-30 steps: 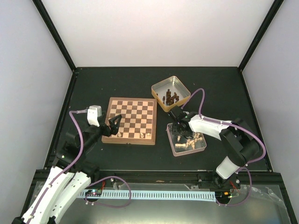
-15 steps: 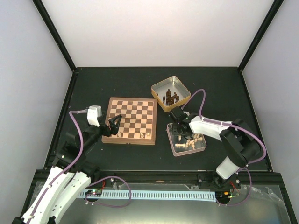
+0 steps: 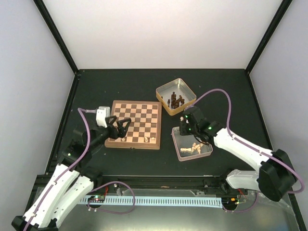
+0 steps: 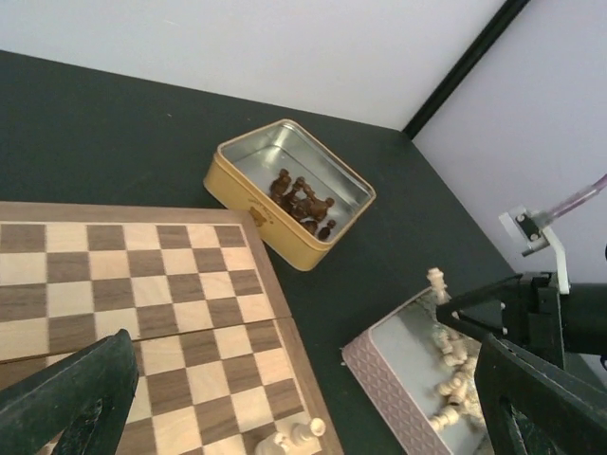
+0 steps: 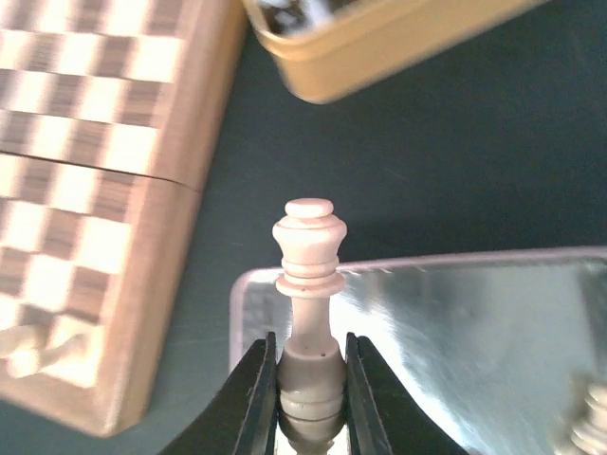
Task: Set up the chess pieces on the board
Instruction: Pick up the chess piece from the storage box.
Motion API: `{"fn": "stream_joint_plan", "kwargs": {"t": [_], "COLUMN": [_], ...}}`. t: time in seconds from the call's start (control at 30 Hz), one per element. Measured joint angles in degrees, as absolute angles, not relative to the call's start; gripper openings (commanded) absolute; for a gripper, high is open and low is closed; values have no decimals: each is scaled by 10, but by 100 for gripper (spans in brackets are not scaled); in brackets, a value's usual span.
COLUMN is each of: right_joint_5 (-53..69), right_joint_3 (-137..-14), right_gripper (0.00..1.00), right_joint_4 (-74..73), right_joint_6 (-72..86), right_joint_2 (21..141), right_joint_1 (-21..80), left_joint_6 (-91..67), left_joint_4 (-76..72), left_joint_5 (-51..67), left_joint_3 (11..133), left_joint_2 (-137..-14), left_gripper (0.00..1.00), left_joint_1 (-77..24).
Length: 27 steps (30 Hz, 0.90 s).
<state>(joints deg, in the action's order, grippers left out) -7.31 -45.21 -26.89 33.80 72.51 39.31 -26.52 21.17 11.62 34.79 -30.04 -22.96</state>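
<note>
The board [image 3: 137, 118] lies left of centre, with three cream chess pieces [image 3: 147, 139] standing on its near row. They also show in the left wrist view [image 4: 294, 438]. My right gripper [image 3: 183, 126] is shut on a cream piece [image 5: 308, 256] and holds it upright above the far left corner of the pink tin [image 3: 208, 153]. More cream pieces [image 3: 195, 148] lie in that tin. My left gripper [image 3: 118, 126] is open and empty above the board's near left part [image 4: 142, 275].
A gold tin [image 3: 188, 91] with dark brown pieces [image 3: 176, 101] stands behind the pink tin, to the right of the board. It also shows in the left wrist view [image 4: 248, 196] and the right wrist view [image 5: 379, 47]. Black frame posts edge the table.
My right gripper has risen out of the pink tin with a cream piece and its arm has swung out to the right. My left gripper has shifted slightly over the board.
</note>
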Motion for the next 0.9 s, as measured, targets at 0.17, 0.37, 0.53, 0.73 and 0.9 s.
{"fn": "stream_joint_plan", "kwargs": {"t": [0.17,0.37,0.53,0.73,0.9], "right_joint_5": [38,175,249,294,308], "right_joint_3": [-452,-494,-544,-595,-627], "right_gripper": [11,12,15,15,15], "right_joint_4": [-205,-148,-120,-116,-122], "right_joint_6": [253,181,123,81,66], "right_joint_2": [688,724,755,801,838], "right_joint_1": [393,406,439,468,473], "left_joint_6": [-300,-380,-424,-431,-427], "left_joint_4": [164,95,92,116,146], "left_joint_5": [208,337,378,414,420], "left_joint_3": [356,372,394,433,437], "left_joint_2": [-336,-419,-477,-537,-560], "left_gripper": [99,93,78,52,34], "left_joint_1": [-230,-230,-230,-230,-229]}}
